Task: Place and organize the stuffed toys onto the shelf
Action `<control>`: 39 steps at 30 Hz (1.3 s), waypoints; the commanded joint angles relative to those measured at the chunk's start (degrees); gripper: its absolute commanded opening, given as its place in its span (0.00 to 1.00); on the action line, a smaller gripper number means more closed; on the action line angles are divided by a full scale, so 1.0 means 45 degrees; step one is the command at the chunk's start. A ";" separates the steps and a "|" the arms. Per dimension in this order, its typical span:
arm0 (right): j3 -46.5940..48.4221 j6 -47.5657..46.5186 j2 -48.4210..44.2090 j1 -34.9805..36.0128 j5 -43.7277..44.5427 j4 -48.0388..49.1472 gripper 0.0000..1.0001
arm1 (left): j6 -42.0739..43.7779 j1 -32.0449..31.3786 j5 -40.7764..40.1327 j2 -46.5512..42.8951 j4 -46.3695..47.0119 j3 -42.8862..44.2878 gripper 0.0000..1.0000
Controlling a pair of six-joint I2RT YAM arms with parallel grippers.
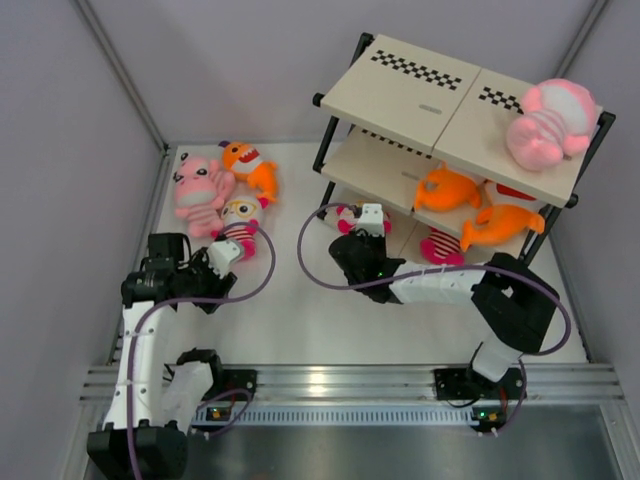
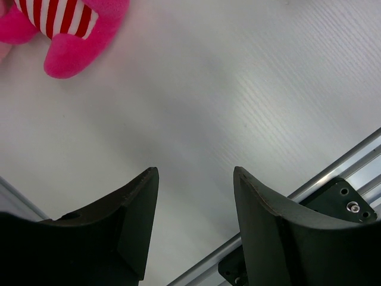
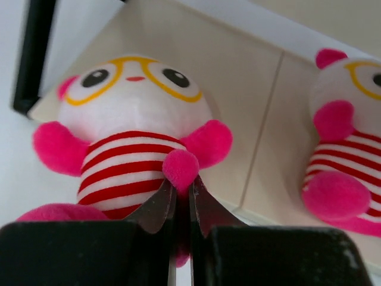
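The shelf (image 1: 415, 85) stands at the back right. A pale-pink striped animal (image 1: 548, 125) lies on its top board, and two orange fish (image 1: 447, 188) lie on the middle board. My right gripper (image 1: 364, 226) (image 3: 181, 187) is shut on a pink limb of a small magenta toy (image 3: 134, 119) (image 1: 348, 217) at the left end of the bottom board (image 3: 256, 119). A second magenta toy (image 3: 348, 149) sits beside it. My left gripper (image 1: 222, 256) (image 2: 195, 173) is open and empty over the table, close to a third magenta toy (image 1: 238, 222) (image 2: 65, 30).
On the table at the left lie another pale-pink striped animal (image 1: 200, 190) and an orange fish (image 1: 250, 165), behind the third magenta toy. Grey walls close in the table on both sides. An aluminium rail (image 1: 330, 380) (image 2: 333, 179) runs along the near edge.
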 commanded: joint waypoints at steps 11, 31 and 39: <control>-0.0526 0.8720 -0.0002 -0.0330 0.0048 -0.6108 0.00 | -0.0033 0.0047 -0.0117 -0.0460 0.0125 0.0026 0.59; 0.1404 2.6698 0.0912 -0.1522 0.3837 -1.9678 0.00 | 0.0065 0.0028 -0.0313 -0.0401 0.0125 0.0143 0.59; 0.1525 2.7859 0.1951 -0.1346 0.2823 -2.0119 0.00 | 0.0084 0.0047 -0.0469 -0.0498 0.0125 0.0045 0.59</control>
